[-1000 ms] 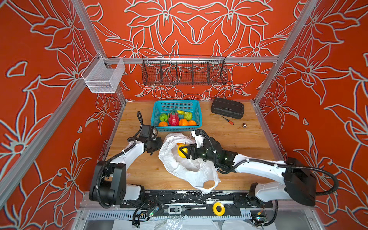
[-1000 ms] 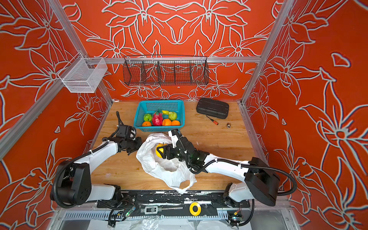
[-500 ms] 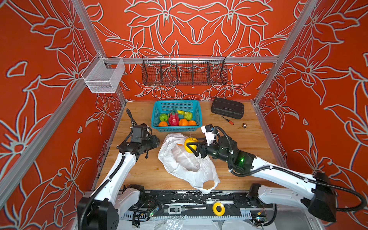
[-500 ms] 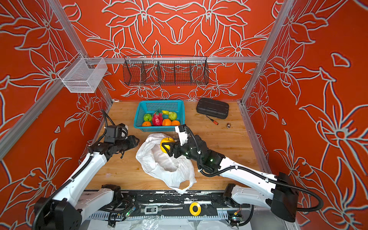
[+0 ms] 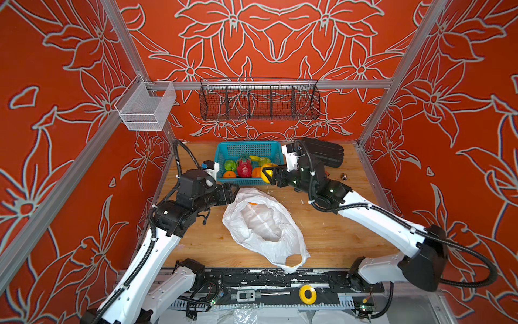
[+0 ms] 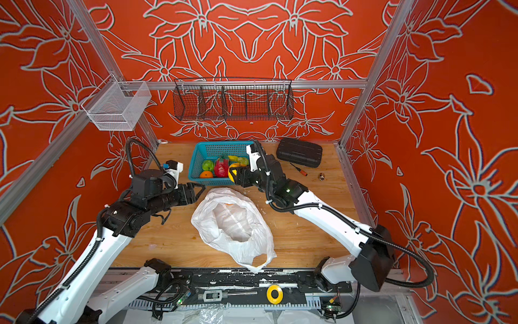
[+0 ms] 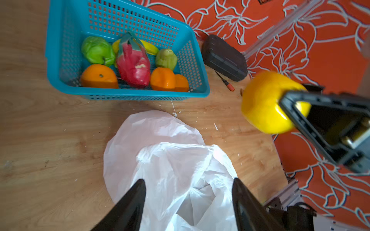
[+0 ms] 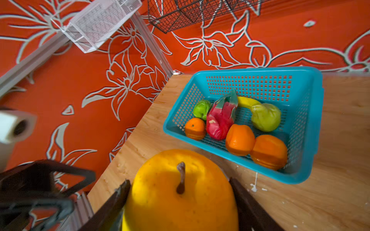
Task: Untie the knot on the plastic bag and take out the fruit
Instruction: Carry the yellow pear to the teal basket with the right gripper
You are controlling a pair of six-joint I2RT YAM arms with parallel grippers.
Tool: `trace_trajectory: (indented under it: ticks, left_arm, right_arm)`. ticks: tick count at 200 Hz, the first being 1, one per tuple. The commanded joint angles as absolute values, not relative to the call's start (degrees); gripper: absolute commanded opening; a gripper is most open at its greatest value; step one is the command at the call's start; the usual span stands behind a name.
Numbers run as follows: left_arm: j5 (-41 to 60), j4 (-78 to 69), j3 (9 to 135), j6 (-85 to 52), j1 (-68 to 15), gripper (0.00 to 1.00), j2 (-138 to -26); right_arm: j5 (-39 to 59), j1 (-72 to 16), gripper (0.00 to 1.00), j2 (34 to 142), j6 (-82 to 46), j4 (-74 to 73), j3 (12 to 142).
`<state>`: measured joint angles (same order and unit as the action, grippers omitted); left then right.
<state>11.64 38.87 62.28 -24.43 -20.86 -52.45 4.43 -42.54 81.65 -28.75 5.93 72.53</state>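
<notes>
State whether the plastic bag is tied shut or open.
Open: the plastic bag lies slack, its mouth gaping, the inside showing.

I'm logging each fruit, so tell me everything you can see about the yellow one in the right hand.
The yellow fruit is round, smooth and glossy, with a short brown stem in a dimple. The right hand grips it on two sides, off the table, near the blue basket and outside the bag.

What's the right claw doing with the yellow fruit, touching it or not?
Touching. The right wrist view shows the right claw closed on the yellow fruit, a finger pressed against each side.
</notes>
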Motion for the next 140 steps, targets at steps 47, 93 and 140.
trace_trajectory:
  ticks: [47,93,140]
  left_arm:
    - [3.18,39.67,59.13,-19.52,-26.63,0.62,-65.08]
    - [6.99,33.21,51.32,-22.56,-27.68,0.34,-70.42]
    - [3.91,32.87,49.37,-23.8,-27.69,0.35,-68.55]
  right_arm:
    - [7.49,-36.99,0.58,99.54,-21.69,19.45,89.73]
    - [7.33,-35.37,0.57,111.06,-21.36,20.34,99.39]
    - [4.71,-35.1,0.57,122.52,-22.22,18.17,110.6]
